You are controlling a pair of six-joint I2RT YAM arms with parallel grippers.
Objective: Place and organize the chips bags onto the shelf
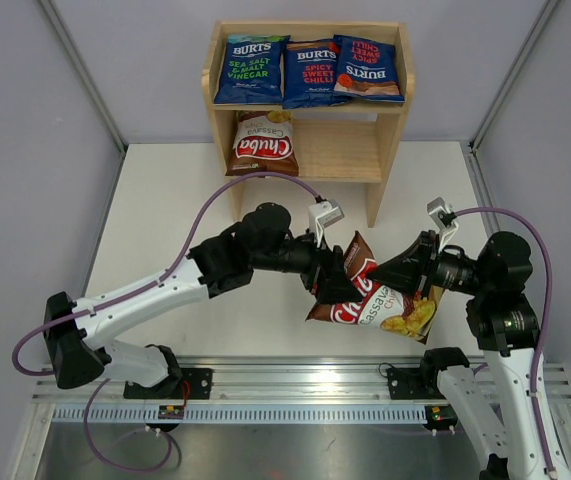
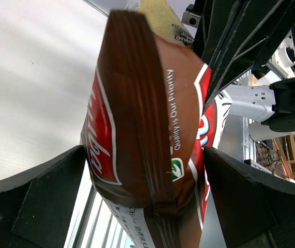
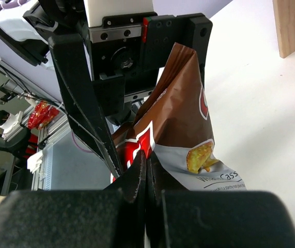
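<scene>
— Start at the left. What is the left gripper [image 1: 322, 287] doing?

— Its jaws stand wide apart, one finger [image 2: 44, 191] on each side of the brown Chuba bag [image 1: 380, 300]. In its wrist view the bag comes edge-on into the gap. I cannot tell whether either pad touches it.

— And where is the bag?

— In the air over the table [image 1: 165, 200], close to the near edge and right of the middle, between the two arms. It is tilted, one sealed end pointing up toward the shelf.

— Who has it, then?

— The right gripper [image 1: 383, 272]. Its jaws are together, clamped on the bag's upper long edge. Its wrist view shows the fingers [image 3: 134, 181] pinched on the foil.

— So what does the coming move turn on?

— My reading is a handover. The bag lies inside the left gripper's span, so that one need only close before the right lets go.

— And after that?

— The shelf [image 1: 390, 130] stands at the table's far edge, straight beyond the bag. Three BURTS bags [image 1: 310, 70] fill the top tier. Another Chuba bag [image 1: 263, 145] sits at the left of the lower tier, with bare board just to its right. I judge the left arm the nearer to that spot.
</scene>
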